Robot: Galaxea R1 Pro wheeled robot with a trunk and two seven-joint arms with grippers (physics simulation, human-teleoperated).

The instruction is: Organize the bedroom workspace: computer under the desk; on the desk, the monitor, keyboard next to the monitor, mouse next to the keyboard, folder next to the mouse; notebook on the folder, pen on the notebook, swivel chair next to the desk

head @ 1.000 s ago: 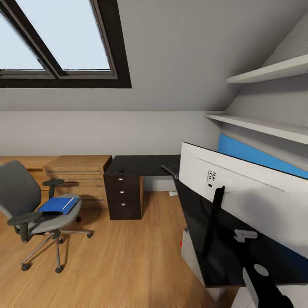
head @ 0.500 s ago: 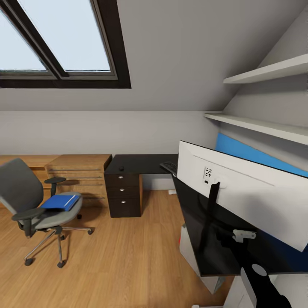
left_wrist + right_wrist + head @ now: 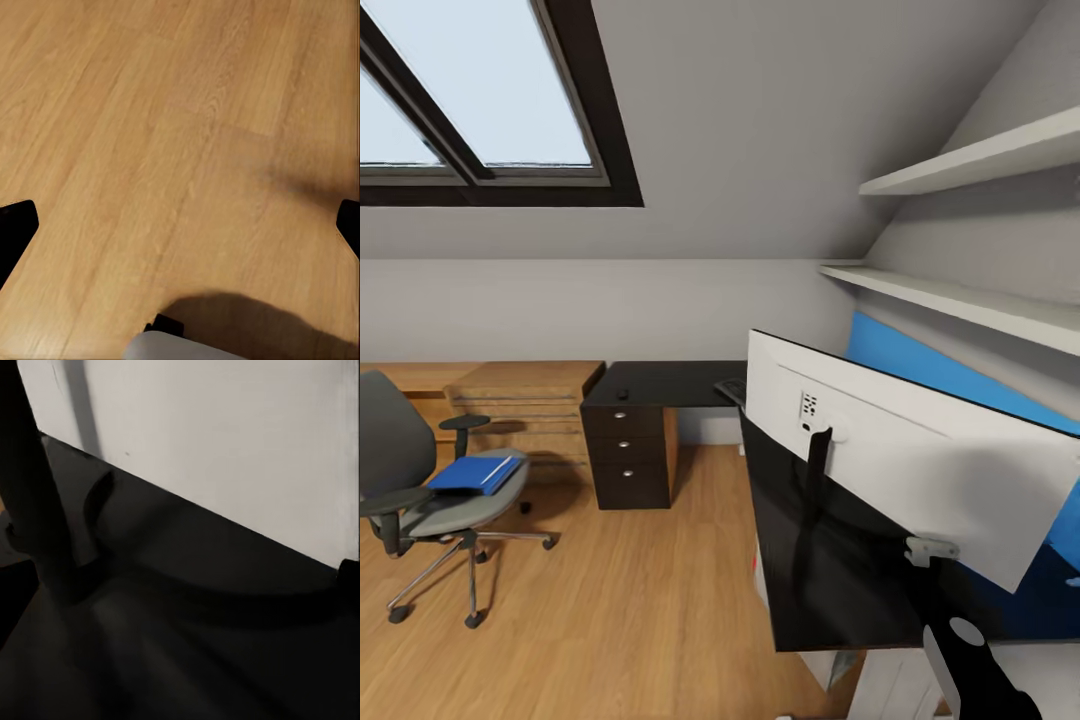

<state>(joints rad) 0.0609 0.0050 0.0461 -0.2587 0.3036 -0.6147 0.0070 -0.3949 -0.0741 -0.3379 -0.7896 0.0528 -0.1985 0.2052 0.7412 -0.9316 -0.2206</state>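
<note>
The monitor (image 3: 880, 450) stands close at the right on the black desk (image 3: 660, 383), its white back and thin neck toward me. Past it a corner of the keyboard (image 3: 731, 390) shows, and the small mouse (image 3: 623, 393) lies above the drawer unit. At the left stands the swivel chair (image 3: 400, 470) with the blue folder (image 3: 475, 473) on its seat. A pale box with a red mark, likely the computer (image 3: 758, 560), sits below the desk edge. My left gripper (image 3: 180, 225) is open over bare floor. My right gripper (image 3: 180, 585) is open above the desk beside the monitor's neck. Notebook and pen are out of view.
A light wooden chest of drawers (image 3: 525, 405) stands between the chair and the desk. Two white shelves (image 3: 960, 165) and a blue wall panel (image 3: 920, 365) are on the right wall under the sloped ceiling. Wooden floor (image 3: 610, 590) stretches between the chair and the desk.
The whole picture has slid left, so the camera has moved. The chair, folder, desk and monitor keep their places relative to one another.
</note>
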